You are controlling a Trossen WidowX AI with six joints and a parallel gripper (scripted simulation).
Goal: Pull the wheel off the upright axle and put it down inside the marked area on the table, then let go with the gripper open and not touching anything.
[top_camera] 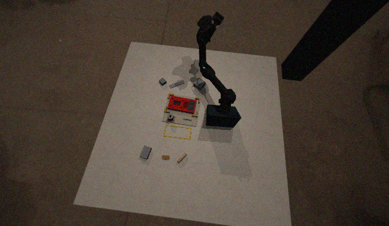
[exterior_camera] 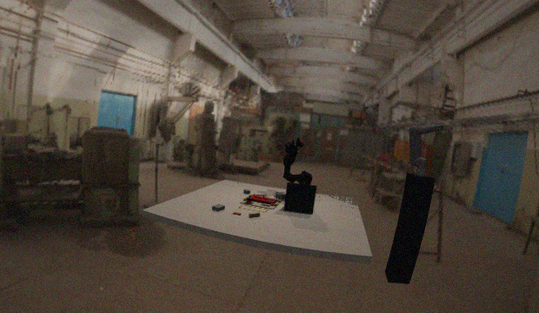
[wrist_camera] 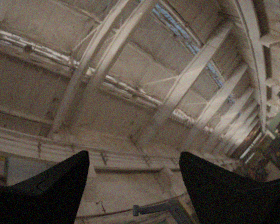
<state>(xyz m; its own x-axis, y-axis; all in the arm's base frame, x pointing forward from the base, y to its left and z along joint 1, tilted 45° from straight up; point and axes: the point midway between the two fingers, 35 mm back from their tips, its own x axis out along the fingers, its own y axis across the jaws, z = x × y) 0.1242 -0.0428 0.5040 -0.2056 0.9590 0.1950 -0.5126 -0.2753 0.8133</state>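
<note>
Metal-grey with a dark centre, the wheel (top_camera: 170, 117) sits on its upright axle at the near-left corner of a pale board (top_camera: 182, 118), just beside the dashed yellow marked area (top_camera: 177, 132) that lies on the table between that board and a few loose blocks. It looks small, rigid and light, most likely a hard rim with a smooth face, so it should come off straight upward without bending; the likeliest hold is across the rim from two opposite sides, fingers coming down from above and clear of the axle, since a tilted pull could bind it on the shaft. On the same board lies a red circuit board (top_camera: 182, 104) framed by orange corner pieces, close enough that a wide approach could knock it. The arm's dark base (top_camera: 222, 115) stands just right of the board, and the arm rises from it and reaches up and away, so the gripper (top_camera: 213, 21) is high and well apart from the wheel; the wrist view shows only roof girders between the two dark fingers, which stand parted with nothing between them. White and matte, the table (top_camera: 245, 163) carries grey and tan scraps, and beyond it spreads a dim factory hall with blue doors and old machinery.
</note>
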